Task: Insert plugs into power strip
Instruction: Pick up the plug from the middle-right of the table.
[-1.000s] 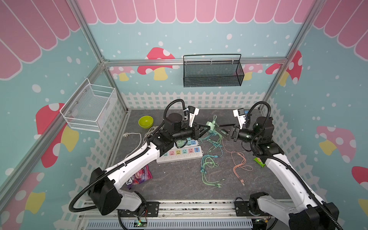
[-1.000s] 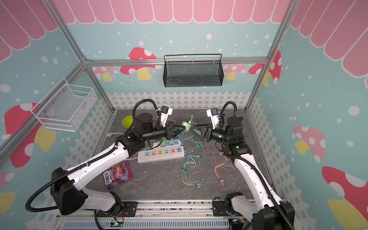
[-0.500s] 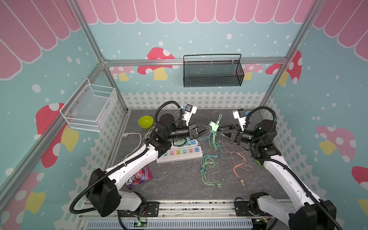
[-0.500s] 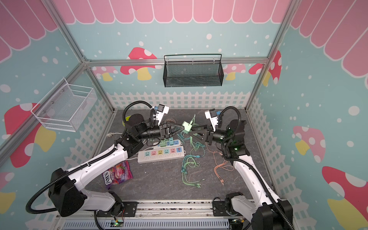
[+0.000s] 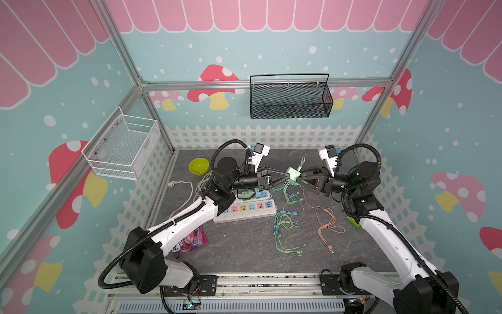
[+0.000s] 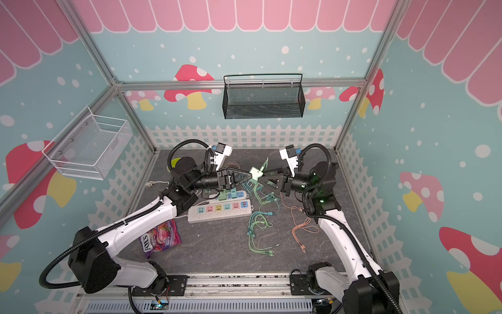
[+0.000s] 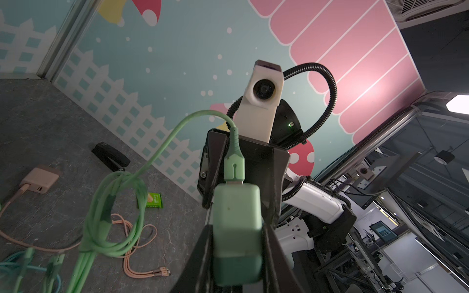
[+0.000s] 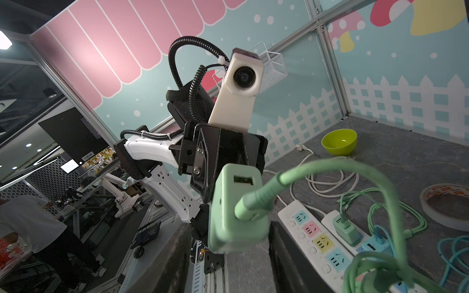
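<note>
Two pincers meet in mid-air at the centre of the frame in both top views. The left pincer [image 5: 285, 178] is pinching a mint plug [image 5: 292, 173] well above the table [image 5: 244, 252]. The right pincer [image 5: 299, 180] flanks the same plug from the opposite side; whether it presses on it I cannot tell. The plug's cable [image 5: 287, 190] hangs into a tangle of green cables [image 5: 284, 228]. The power strip [image 5: 245, 211] lies to the lower left of the plug, sockets facing up. Its near long edge borders bare table in the lower middle of the frame.
</note>
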`<state>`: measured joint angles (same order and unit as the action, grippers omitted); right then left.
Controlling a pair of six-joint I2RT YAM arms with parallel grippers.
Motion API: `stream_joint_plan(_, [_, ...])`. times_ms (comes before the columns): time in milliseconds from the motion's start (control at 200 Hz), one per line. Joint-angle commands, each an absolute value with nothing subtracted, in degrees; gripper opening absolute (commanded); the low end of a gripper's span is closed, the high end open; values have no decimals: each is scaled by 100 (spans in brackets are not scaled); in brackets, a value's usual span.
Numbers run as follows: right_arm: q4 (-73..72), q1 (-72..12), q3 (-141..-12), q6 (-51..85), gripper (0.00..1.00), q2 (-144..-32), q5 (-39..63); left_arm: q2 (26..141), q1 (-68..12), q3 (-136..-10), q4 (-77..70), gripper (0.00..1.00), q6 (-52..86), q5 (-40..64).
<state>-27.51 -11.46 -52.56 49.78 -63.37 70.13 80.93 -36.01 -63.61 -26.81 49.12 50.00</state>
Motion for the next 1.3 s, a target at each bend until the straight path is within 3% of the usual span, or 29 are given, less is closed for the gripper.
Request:
stream_joint_plan(0, [-2953,-1200,-5474,5027,50,-6420,7032,8095,-3576,-6303,-2821,0,4948,5137])
stream_joint_plan(480, [-3078,-1302,-5537,5036,45,-6548,7093,8147,-3570,-6317,-2847,0,5017,5276])
stream_joint_plan(871, [-3067,-1393,-5504,4975,24,-6573,7288,8147,-3575,-6372,-2709,0,4970,5228])
stream_joint_plan(1091, [-2694,-1415,-5535,4690,6,-6566,7274,7915,-3521,-6416,-1771,12,4333,4850])
stream_joint_plan(1296, [-1860,-1415,-5663,3992,0,-6590,6981,7466,-3142,-6177,-839,45,3866,4538])
